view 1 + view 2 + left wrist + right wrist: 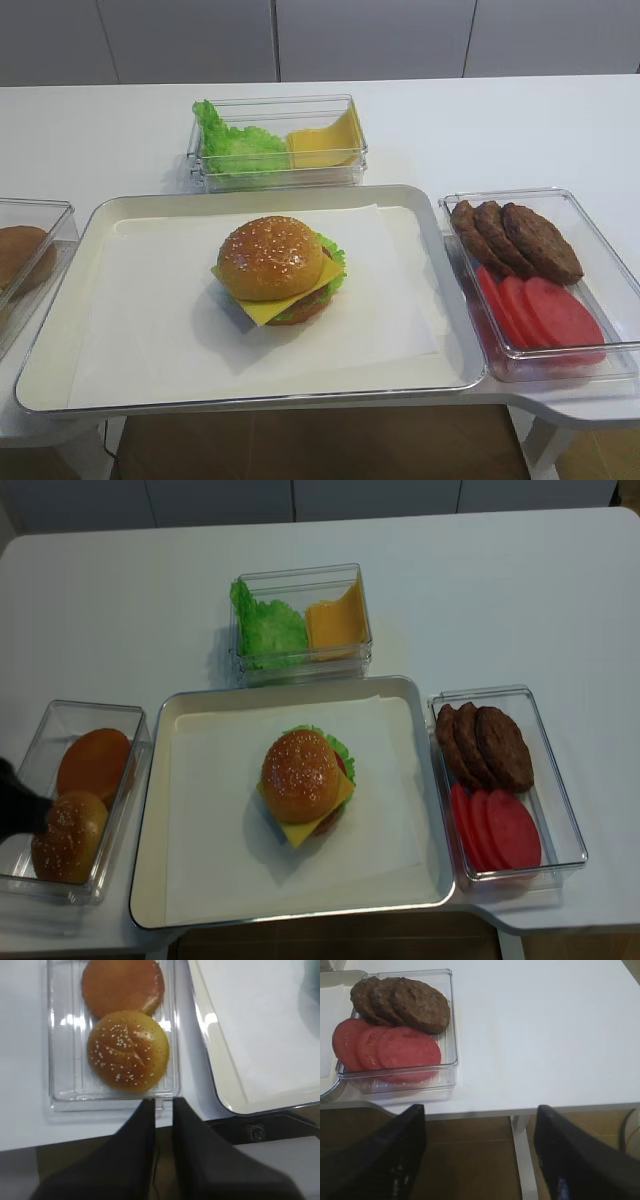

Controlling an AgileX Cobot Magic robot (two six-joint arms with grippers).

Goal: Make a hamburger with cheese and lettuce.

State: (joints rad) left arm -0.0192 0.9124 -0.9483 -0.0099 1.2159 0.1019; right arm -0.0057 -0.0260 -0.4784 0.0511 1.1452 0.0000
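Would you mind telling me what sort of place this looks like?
Probably a tabletop food-assembly test station, not a real kitchen: a white table, a paper-lined tray holding the hamburger, and clear bins of patties and buns.

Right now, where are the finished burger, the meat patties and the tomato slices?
hamburger [271,258], front high view, on its seeded top bun.
patties [541,241], front high view, on the nearest patty.
tomato slices [409,1049], right wrist view, on the front slice.

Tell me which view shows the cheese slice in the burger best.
The first exterior high view: the cheese shows side-on under the bun top, corners overhanging the hamburger. The realsense view shows mostly its front corner from above. Neither wrist view shows it.
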